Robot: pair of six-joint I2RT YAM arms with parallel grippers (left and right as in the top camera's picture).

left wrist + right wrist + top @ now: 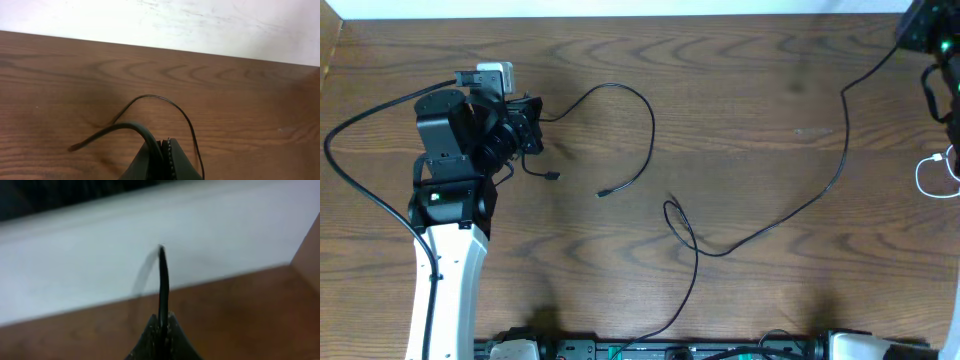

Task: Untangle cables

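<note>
The left fingers (167,152) are pinched shut on the short black cord (645,120). The right fingers (162,330) are shut on the long cord (840,150). Both cords lie apart on the counter (740,80), probably so they stay uncrossed.

The short cable (651,125), pinched in the left tool (534,130) at the far left, loops across the surface (750,90) toward the middle. Right of it, the long cable (825,192) runs from the right tool (162,325), which grips it at the far right corner, to the near edge. The white cord (918,178) lies at the right edge, seemingly apart from both.
</note>
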